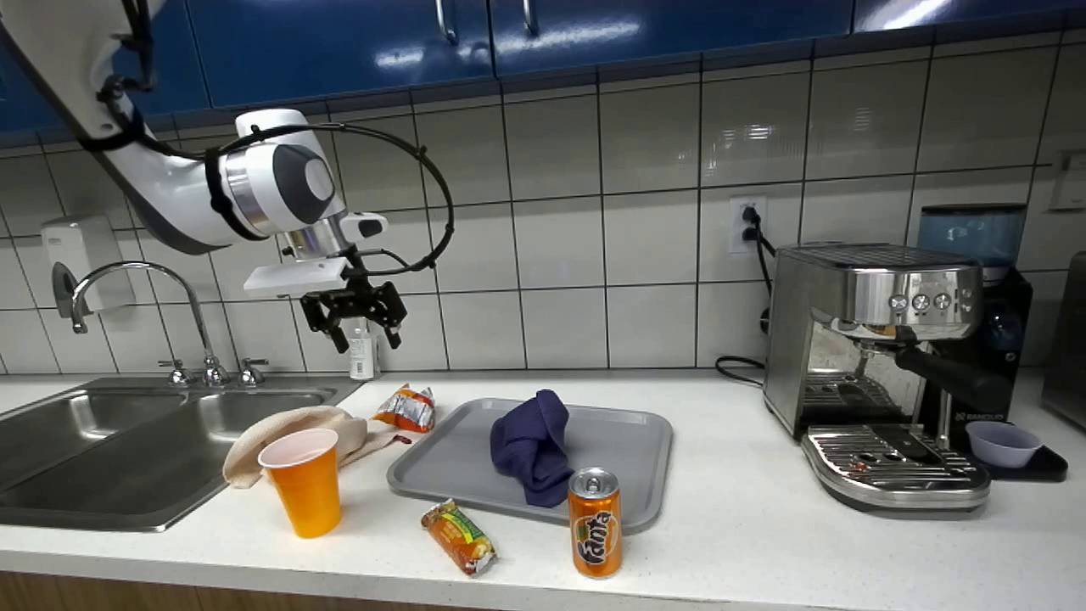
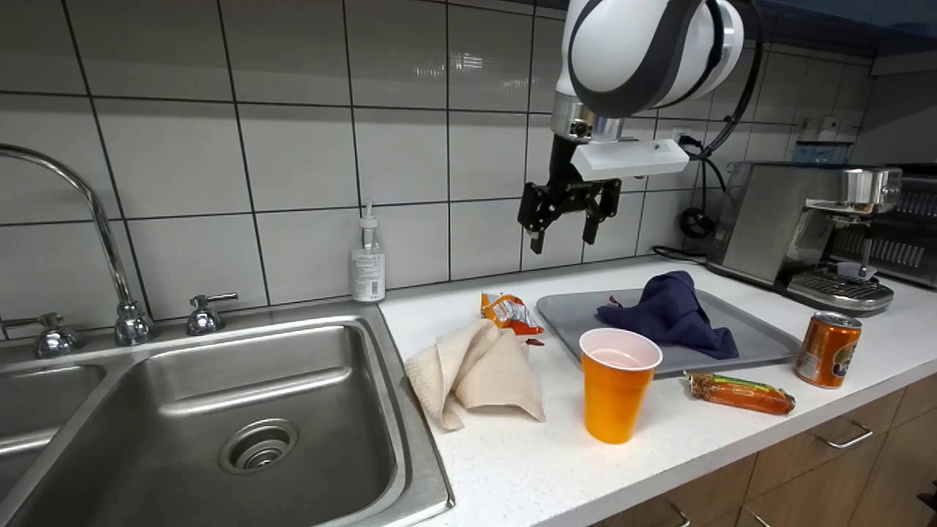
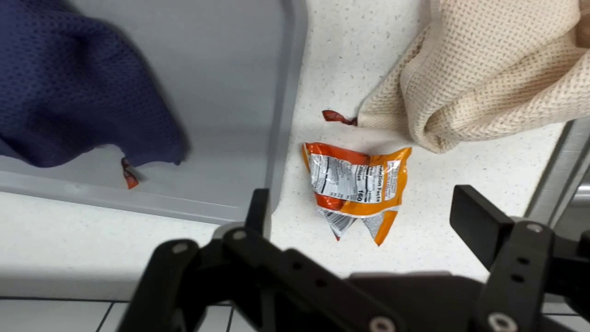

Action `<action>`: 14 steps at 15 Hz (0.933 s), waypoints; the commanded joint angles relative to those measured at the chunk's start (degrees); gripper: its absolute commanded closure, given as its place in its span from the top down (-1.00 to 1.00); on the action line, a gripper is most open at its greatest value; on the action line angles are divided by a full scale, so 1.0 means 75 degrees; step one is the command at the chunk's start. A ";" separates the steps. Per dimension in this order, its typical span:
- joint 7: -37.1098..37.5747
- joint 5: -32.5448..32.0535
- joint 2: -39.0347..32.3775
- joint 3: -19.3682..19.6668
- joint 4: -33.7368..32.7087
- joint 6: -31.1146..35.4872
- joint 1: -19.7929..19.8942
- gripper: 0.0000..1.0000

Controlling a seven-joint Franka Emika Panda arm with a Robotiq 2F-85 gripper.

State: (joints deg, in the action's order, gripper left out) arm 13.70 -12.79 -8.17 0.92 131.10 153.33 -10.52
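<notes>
My gripper [image 1: 368, 341] is open and empty, well above the counter; it also shows in an exterior view [image 2: 563, 241] and the wrist view [image 3: 366, 214]. Below it, a crumpled orange and silver snack bag [image 3: 357, 180] appears between the fingers, untouched. The bag [image 1: 407, 409] lies between a beige cloth [image 1: 297, 428] and a grey tray [image 1: 632, 450]. A bunched navy cloth [image 1: 534, 445] lies on the tray. In the wrist view, small red-brown wrapper ends show at the edges of the navy cloth [image 3: 131, 177] and the beige cloth [image 3: 334, 116]; the rest is hidden.
An orange cup [image 2: 618, 395], a wrapped snack bar [image 2: 739, 393] and a Fanta can [image 2: 827, 351] stand or lie near the front edge. A steel sink [image 2: 241, 410] and tap adjoin. A soap bottle [image 2: 368, 263] stands by the wall. A coffee machine [image 1: 874, 339] stands beyond the tray.
</notes>
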 commanded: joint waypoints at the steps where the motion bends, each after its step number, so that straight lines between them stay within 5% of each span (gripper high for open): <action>1: 0.0161 -0.0213 0.0342 0.0089 0.0343 0.0066 0.0346 1.00; 14: -0.0155 -0.0045 0.0186 0.0568 0.0420 0.0170 0.1262 1.00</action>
State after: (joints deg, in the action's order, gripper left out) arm 13.53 -12.83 -7.47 4.82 133.29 153.38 -2.54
